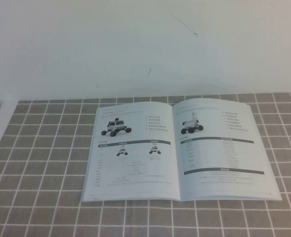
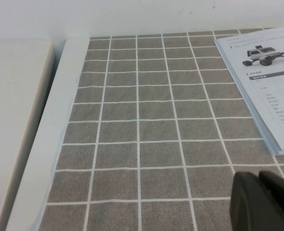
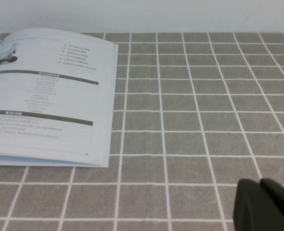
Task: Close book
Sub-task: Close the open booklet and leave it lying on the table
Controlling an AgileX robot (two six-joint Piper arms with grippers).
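An open booklet [image 1: 177,150] lies flat on the grey checked cloth in the middle of the high view, both white pages up, with pictures of a wheeled vehicle and tables of text. Neither arm shows in the high view. My left gripper [image 2: 260,180] hangs over the cloth to the left of the booklet [image 2: 267,82], apart from it, black fingers pressed together and holding nothing. My right gripper [image 3: 260,185] hangs over the cloth to the right of the booklet [image 3: 45,96], also apart from it, fingers together and empty.
The grey checked cloth [image 1: 37,163] covers the table up to a white wall [image 1: 135,44] at the back. A white strip of table edge [image 2: 45,139] runs along the cloth's left side.
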